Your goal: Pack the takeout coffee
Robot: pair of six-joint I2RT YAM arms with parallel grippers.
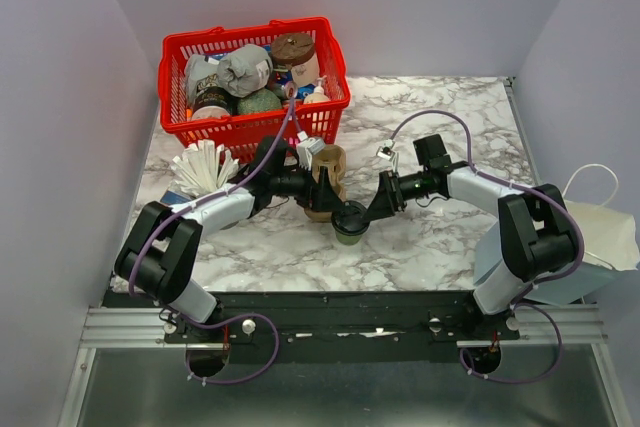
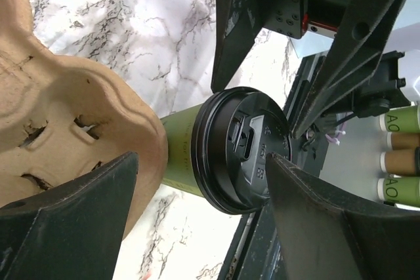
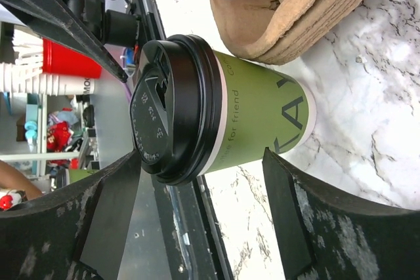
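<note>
The takeout coffee point(image 1: 350, 224) is a green paper cup with a black lid on it. It stands upright on the marble table, right beside the brown cardboard carrier point(image 1: 326, 182). My left gripper point(image 1: 330, 197) reaches over the carrier toward the cup and is open. In its wrist view the lid point(image 2: 243, 149) lies just beyond its fingers point(image 2: 341, 221), and the carrier point(image 2: 79, 116) is on the left. My right gripper point(image 1: 368, 214) comes in from the other side, also open. In its wrist view the coffee point(image 3: 262, 116) stands just past the wide-set fingers point(image 3: 348, 227), and nothing is held.
A red basket point(image 1: 245, 129) full of packaged goods stands at the back left. A bundle of white stirrers point(image 1: 202, 167) sits beside my left arm. A white bag point(image 1: 600, 232) stands on the table at its right edge. The table's near edge runs close in front of the cup.
</note>
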